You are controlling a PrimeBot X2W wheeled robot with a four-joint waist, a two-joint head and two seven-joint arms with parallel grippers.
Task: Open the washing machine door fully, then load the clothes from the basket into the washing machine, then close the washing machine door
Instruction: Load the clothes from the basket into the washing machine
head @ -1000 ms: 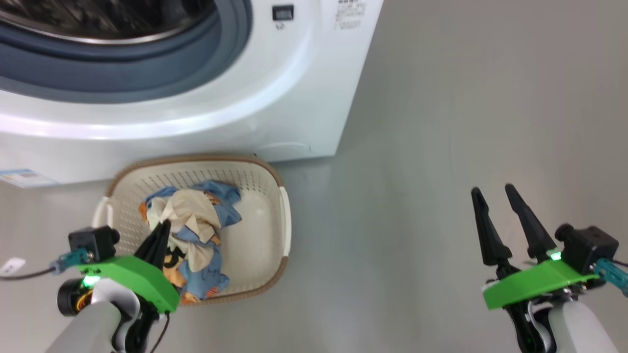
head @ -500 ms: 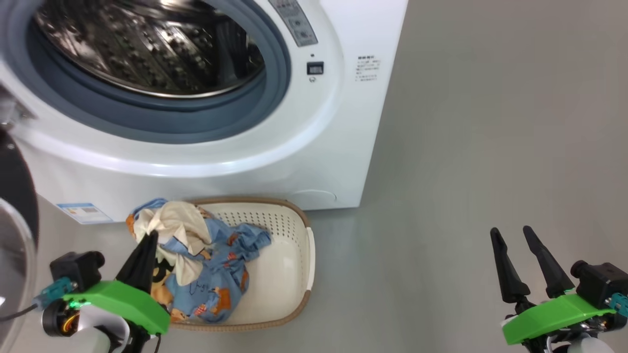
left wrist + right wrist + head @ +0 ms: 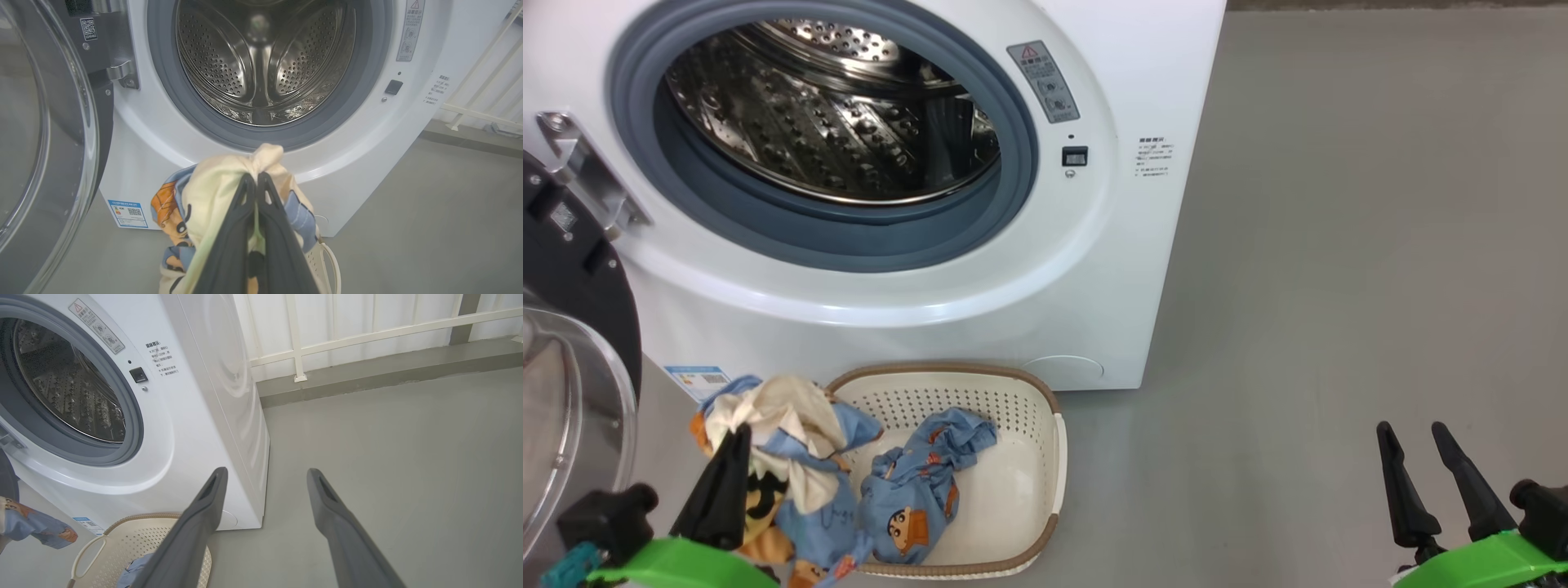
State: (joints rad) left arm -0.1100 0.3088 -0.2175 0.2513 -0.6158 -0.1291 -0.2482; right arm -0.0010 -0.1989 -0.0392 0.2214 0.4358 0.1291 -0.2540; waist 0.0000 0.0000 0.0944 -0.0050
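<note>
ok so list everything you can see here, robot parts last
washing machine: one, white, back left
washing machine door: one, black with clear glass bowl, swung open at the machine's left
drum: one, steel, inside the machine
rubber ring: one, grey-blue, around the drum mouth
label: one, blue, low on the machine's front
basket: one, cream with brown rim, on the floor before the machine
clothes: two lots, one cream and light blue, held above the basket's left end, one light blue, lying in it
floor: grey
railing: white, behind the machine
left tool: shut on the clothes
right tool: open, lower right
</note>
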